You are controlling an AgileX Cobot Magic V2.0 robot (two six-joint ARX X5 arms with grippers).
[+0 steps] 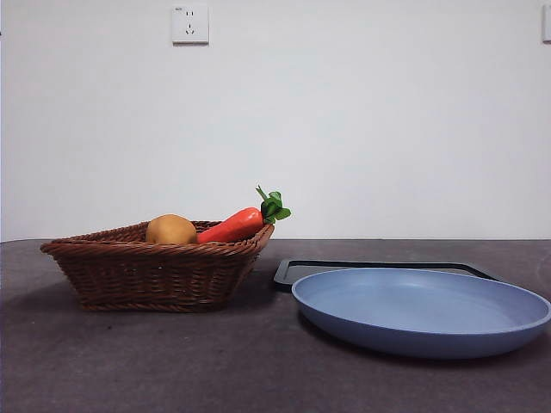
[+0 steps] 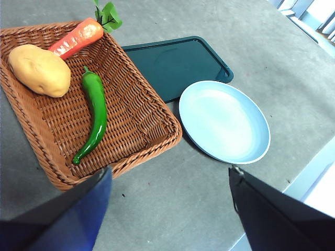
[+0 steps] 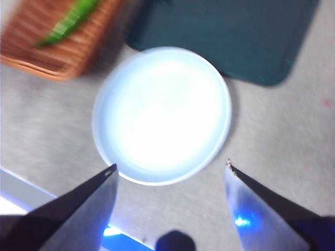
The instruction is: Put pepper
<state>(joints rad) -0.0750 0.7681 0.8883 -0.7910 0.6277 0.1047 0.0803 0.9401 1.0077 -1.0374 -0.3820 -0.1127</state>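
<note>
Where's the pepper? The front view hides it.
In the left wrist view the pepper lies in the basket, beside the potato, below the carrot.

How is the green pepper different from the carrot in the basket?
The pepper is dark green and thin; the carrot is orange-red, thicker, with green leaves at one end. The pepper lies flat on the basket floor; the carrot leans on the rim, leaves poking out. Both are long and in the same basket.

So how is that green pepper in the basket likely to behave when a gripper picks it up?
The pepper looks glossy, so it may slip between jaws. It is long, thin and slightly curved, so a grasp near one end would probably let it swing. It lies flat on the basket weave, apart from the potato, so rolling seems unlikely.
</note>
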